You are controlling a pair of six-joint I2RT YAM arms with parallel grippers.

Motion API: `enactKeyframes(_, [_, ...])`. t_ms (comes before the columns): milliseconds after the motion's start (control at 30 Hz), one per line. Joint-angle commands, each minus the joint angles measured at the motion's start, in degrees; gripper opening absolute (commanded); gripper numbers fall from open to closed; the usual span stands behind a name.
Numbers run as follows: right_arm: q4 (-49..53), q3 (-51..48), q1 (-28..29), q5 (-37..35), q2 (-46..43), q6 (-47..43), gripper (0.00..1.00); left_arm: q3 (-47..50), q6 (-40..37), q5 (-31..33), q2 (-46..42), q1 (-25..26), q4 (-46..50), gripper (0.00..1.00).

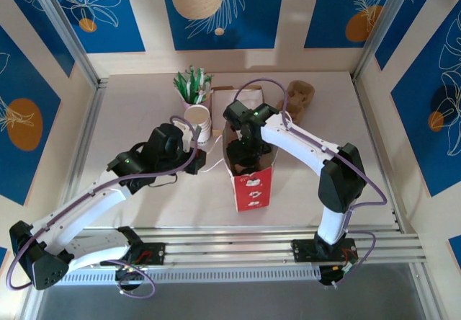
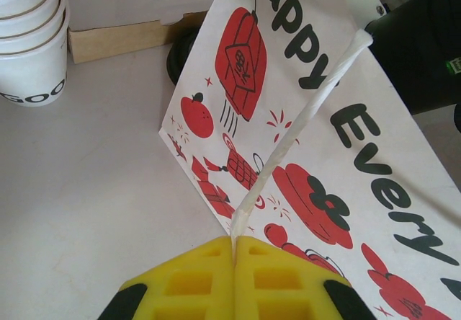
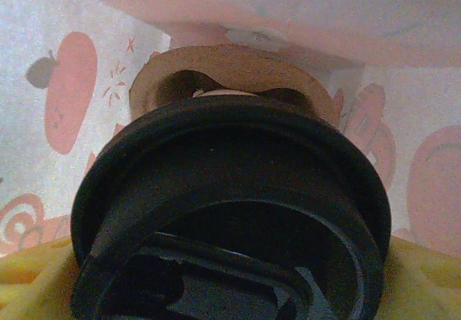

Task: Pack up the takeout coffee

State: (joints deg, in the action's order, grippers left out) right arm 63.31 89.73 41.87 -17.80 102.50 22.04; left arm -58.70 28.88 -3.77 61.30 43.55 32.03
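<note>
While left tool (image 2: 234,255) pinches bag handle (image 2: 302,122), right tool (image 3: 230,284) clamps takeout coffee (image 3: 230,183) inside bag (image 1: 252,189).

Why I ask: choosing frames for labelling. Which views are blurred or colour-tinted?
Right wrist: takeout coffee lid soft, out of focus, light tinted pink through the paper bag. Left wrist: sharp, bright, bag print crisp. Top external: evenly lit, soft shadows.
</note>
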Motion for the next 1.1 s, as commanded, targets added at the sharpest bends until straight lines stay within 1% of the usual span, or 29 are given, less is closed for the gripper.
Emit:
enactKeyframes(0, [0.2, -2.8, -0.2, 1.2, 1.7, 1.3, 0.72, -1.3, -1.3, 0.7, -0.9, 1.1, 0.8, 0.00])
enactKeyframes(600, [-0.7, -4.9, 0.1, 1.0, 1.6, 2.1, 0.76, -1.5, -1.3, 0.9, -0.7, 1.3, 0.8, 0.00])
enactKeyframes(1067, [-1.2, -6.1, 0.5, 0.4, 1.5, 2.4, 0.83, -1.6, -1.3, 1.0, -0.4, 1.5, 0.8, 0.00])
